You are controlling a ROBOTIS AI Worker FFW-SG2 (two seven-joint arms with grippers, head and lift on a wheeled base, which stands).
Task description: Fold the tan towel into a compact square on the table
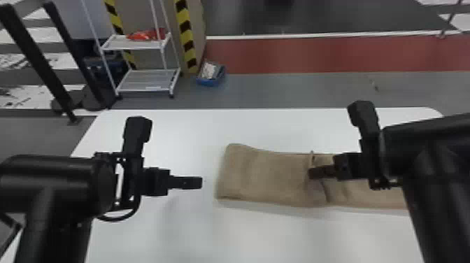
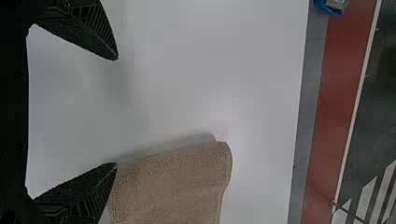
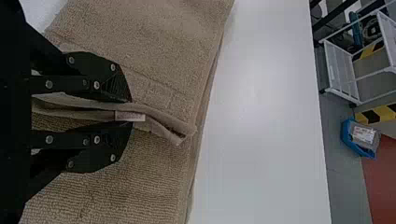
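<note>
"Two fingers of the right hand (image 3: 130, 111) pinch a raised edge of the tan towel (image 1: 269, 175). What step does that suggest?"

"Shortening the strip, most likely; it lies long and narrow, far from square."

"And the next move?"

"It probably calls for carrying those pinched layers along the strip, borders lined up. The left hand (image 1: 200, 182), fingers spread, hangs just off the towel's left end and could steady it."

"Is there room?"

"White desk (image 1: 168, 133) stretches left of the towel, along its near side and up to the far edge. Rightward, the strip runs beneath the right arm (image 1: 419, 147), so a leftward sweep looks easier, provided the two hands keep apart."
</note>
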